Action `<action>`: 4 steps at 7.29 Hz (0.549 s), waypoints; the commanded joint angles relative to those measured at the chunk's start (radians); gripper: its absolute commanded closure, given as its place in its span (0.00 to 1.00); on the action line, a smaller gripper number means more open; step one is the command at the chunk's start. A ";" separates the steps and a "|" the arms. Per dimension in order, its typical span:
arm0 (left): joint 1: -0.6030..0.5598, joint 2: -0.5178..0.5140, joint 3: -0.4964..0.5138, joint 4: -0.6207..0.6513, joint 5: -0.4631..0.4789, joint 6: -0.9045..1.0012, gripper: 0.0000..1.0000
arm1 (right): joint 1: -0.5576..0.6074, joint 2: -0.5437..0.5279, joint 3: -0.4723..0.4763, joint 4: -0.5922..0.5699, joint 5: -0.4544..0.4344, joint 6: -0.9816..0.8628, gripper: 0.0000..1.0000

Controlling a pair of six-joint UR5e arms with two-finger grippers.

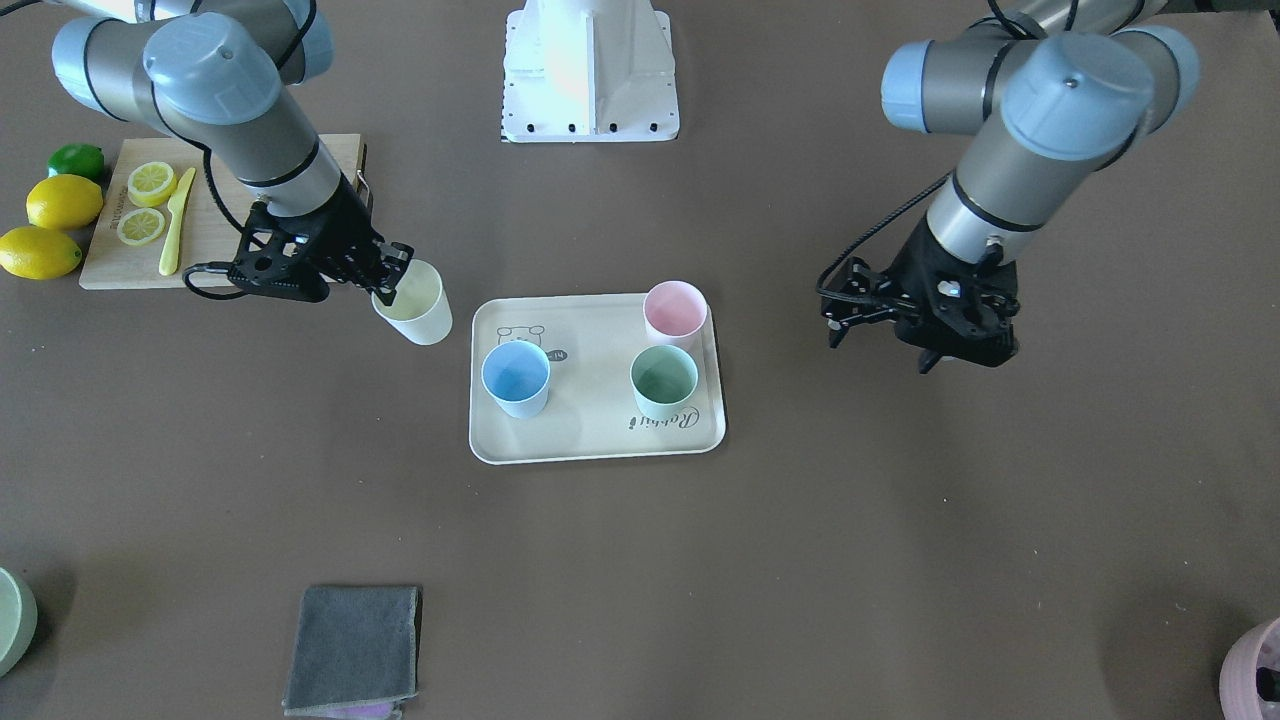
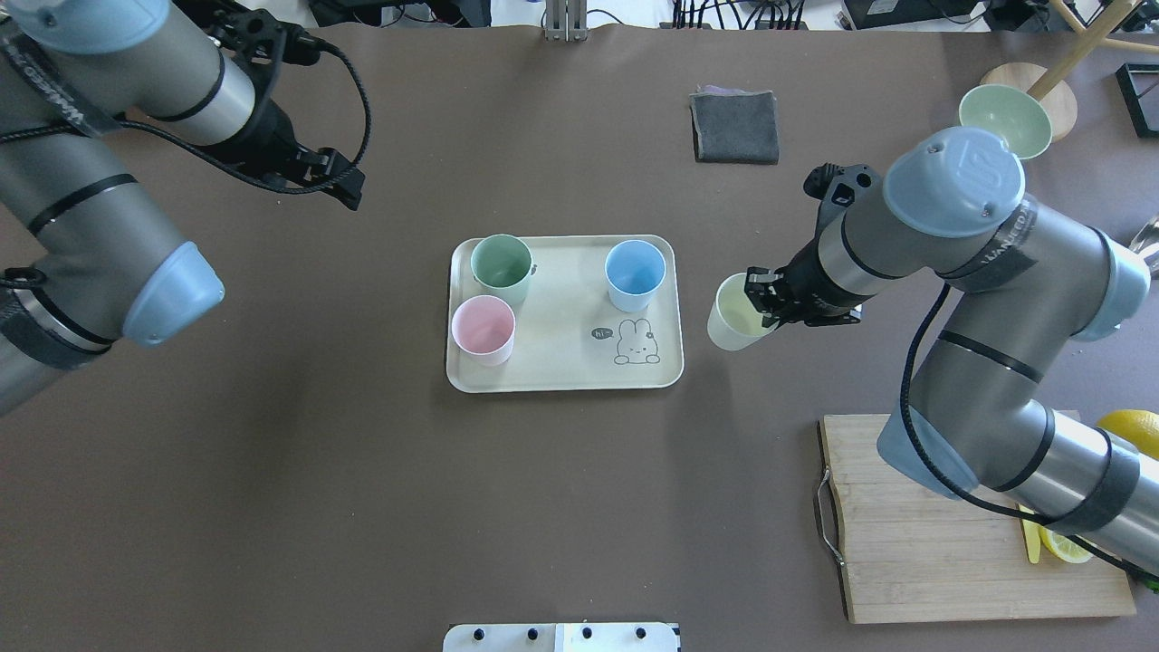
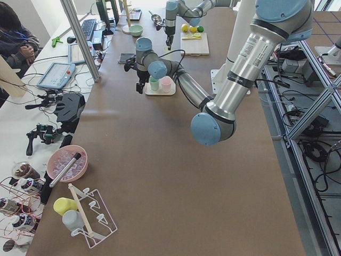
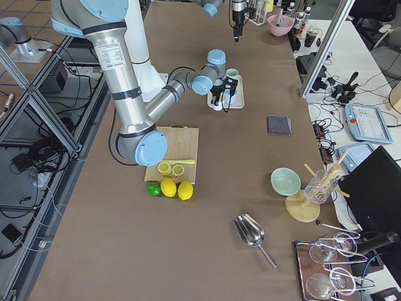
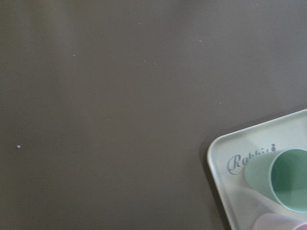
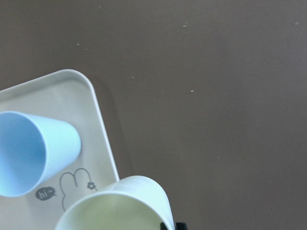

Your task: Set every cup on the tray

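The cream tray (image 2: 561,367) with the rabbit drawing lies mid-table and holds the mint green cup (image 2: 502,267), the light pink cup (image 2: 483,328) and the light blue cup (image 2: 635,273), all upright. My right gripper (image 2: 759,303) is shut on the rim of the pale yellow cup (image 2: 733,312) and holds it tilted, just outside the tray's short edge by the rabbit; the front view shows this too (image 1: 420,305). My left gripper (image 1: 880,350) is open and empty, off the tray's other short side, apart from it.
A wooden cutting board (image 1: 110,250) with lemon slices and a yellow knife lies behind my right arm, whole lemons (image 1: 63,200) beside it. A grey cloth (image 1: 355,650) lies at the far side. A green bowl (image 2: 1005,118) stands at the far right. A mauve pot (image 1: 1255,670) sits at a corner.
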 commanded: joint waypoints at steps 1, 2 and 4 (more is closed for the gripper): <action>-0.065 0.047 0.028 0.001 -0.029 0.144 0.02 | -0.073 0.090 -0.072 -0.010 -0.065 0.044 1.00; -0.068 0.047 0.035 0.001 -0.029 0.146 0.02 | -0.087 0.092 -0.074 -0.007 -0.076 0.044 1.00; -0.082 0.050 0.040 0.001 -0.030 0.146 0.02 | -0.088 0.136 -0.103 -0.004 -0.076 0.044 0.91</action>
